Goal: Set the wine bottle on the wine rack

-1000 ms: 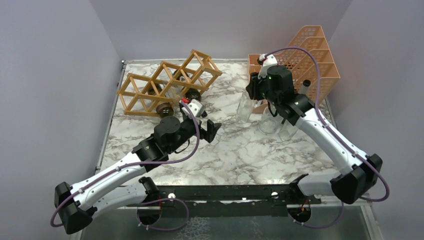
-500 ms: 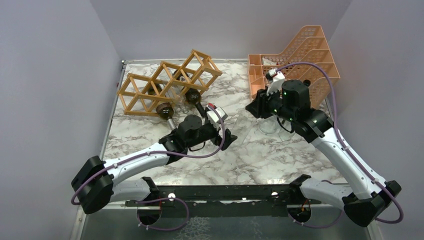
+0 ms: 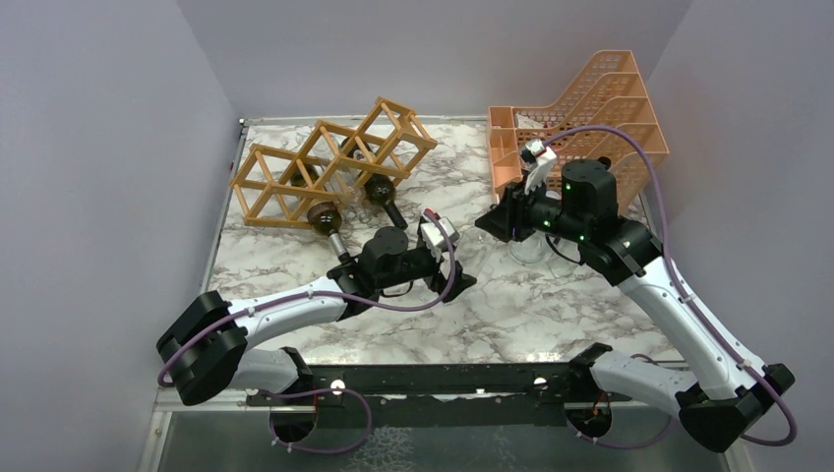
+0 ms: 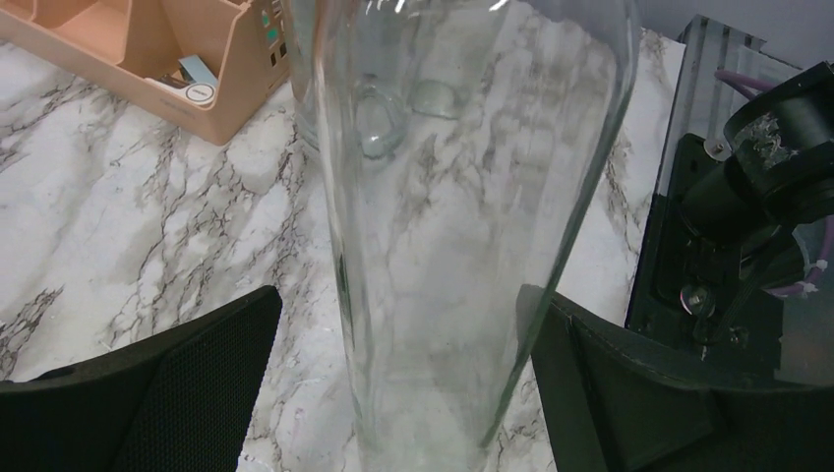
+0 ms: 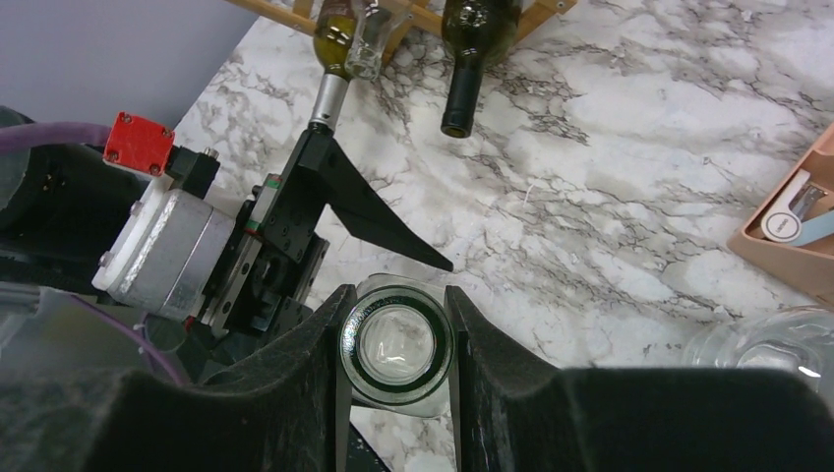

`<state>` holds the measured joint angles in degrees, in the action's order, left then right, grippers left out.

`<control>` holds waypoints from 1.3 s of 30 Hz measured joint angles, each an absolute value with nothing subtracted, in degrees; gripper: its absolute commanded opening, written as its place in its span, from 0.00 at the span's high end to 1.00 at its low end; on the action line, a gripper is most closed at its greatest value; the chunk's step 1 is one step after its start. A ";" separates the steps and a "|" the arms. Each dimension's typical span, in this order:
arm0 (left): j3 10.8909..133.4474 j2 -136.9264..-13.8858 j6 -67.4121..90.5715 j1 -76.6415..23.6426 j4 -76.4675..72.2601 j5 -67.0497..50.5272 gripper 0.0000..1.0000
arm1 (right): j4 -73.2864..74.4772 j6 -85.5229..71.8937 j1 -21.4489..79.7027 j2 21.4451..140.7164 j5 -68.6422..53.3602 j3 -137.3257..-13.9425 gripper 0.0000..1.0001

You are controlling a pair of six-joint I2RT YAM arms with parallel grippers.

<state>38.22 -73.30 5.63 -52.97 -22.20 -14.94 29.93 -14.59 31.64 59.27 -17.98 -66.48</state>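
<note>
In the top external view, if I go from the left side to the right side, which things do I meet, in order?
wine rack → left gripper → right gripper → peach-orange mesh tray organiser. The clear glass bottle overlaps both grippers, so it is left out.

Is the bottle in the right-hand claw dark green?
No, the bottle clamped by the right gripper is clear, see-through glass.

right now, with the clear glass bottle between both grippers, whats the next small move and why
Probably close the left gripper on the body of the clear glass bottle: its open fingers straddle it, while the right gripper grips the neck. The left arm sits nearer the light-brown wooden lattice rack.
</note>
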 measured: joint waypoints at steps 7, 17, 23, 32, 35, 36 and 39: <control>37.54 -73.30 4.54 -53.01 -25.41 -15.22 0.25 | 29.93 -14.50 31.64 58.19 -20.36 -66.48 0.99; 37.47 -73.30 0.23 -53.39 -26.28 -17.56 1.00 | 29.95 -14.26 31.40 57.67 -21.06 -66.48 0.60; 37.47 -73.28 -7.60 -53.39 -25.58 -16.14 1.00 | 31.00 -14.02 31.42 55.70 -21.02 -66.59 0.32; 39.72 -72.75 -30.41 -53.28 -23.81 -14.41 1.00 | 34.70 -11.86 31.42 51.86 -19.27 -70.48 0.25; 41.80 -72.69 -39.83 -53.28 -23.88 -14.11 1.00 | 35.75 -10.72 31.42 51.35 -18.96 -71.31 0.25; 42.46 -72.69 -43.00 -53.28 -23.92 -14.09 1.00 | 36.16 -10.35 31.42 51.31 -18.96 -71.33 0.25; 44.66 -72.71 -53.12 -53.28 -23.88 -14.15 1.00 | 37.36 -9.13 31.42 51.72 -18.96 -71.33 0.24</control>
